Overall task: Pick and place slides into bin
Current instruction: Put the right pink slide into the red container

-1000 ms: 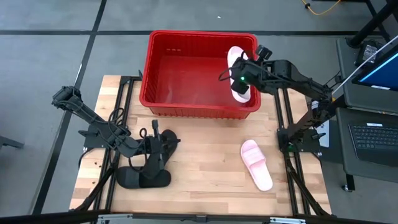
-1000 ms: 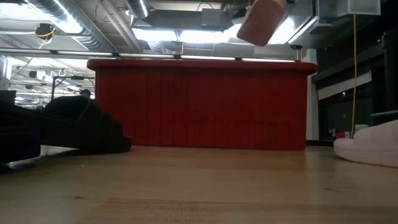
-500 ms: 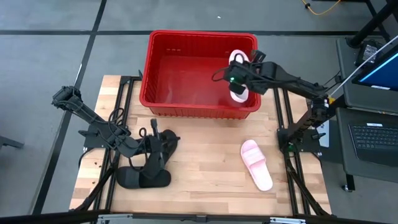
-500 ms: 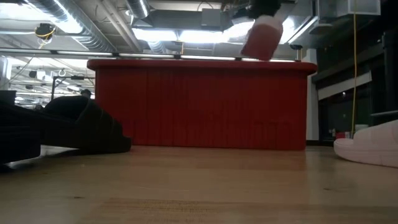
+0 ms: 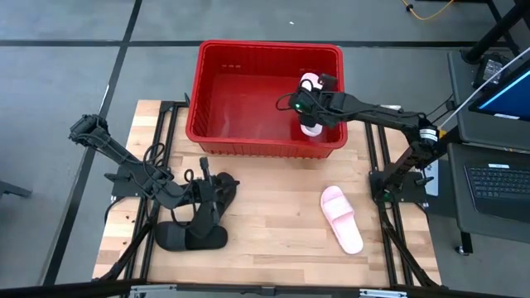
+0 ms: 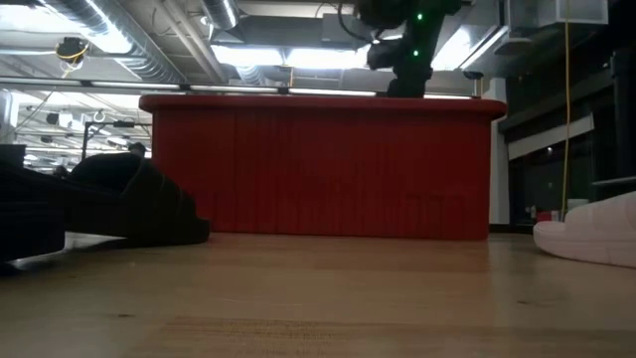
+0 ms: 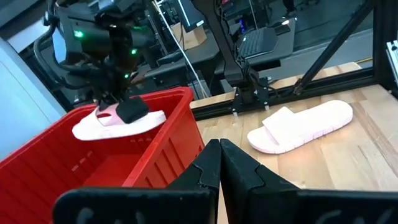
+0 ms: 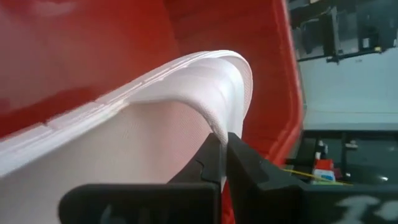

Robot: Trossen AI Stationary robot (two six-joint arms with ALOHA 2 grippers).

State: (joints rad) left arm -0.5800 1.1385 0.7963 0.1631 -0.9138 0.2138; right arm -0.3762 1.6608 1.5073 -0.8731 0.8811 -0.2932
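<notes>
Right claw (image 5: 310,114) clamped on a pink slide (image 7: 118,122) by its strap, inside the red bin's (image 5: 217,132) right end — slide hangs just under the claw, not yet on the bin floor. Second pink slide (image 5: 342,218) lies on the bench (image 5: 273,215), long axis slanted, nearer the right arm. Left claw (image 5: 217,189) pressed together, empty, beside the black slides (image 5: 192,237).

The large red slotted plastic bin (image 5: 267,99) fills the upper centre of the high view; its left interior lies open, while the right tool (image 5: 310,116), clamped on a light pink slide (image 5: 310,104), blocks its right side. The wooden surface (image 5: 273,211) is free mid-frame, between black slides (image 5: 192,236) with the closed left tool (image 5: 205,217) at lower left and the pink slide (image 5: 341,218) at lower right.
</notes>
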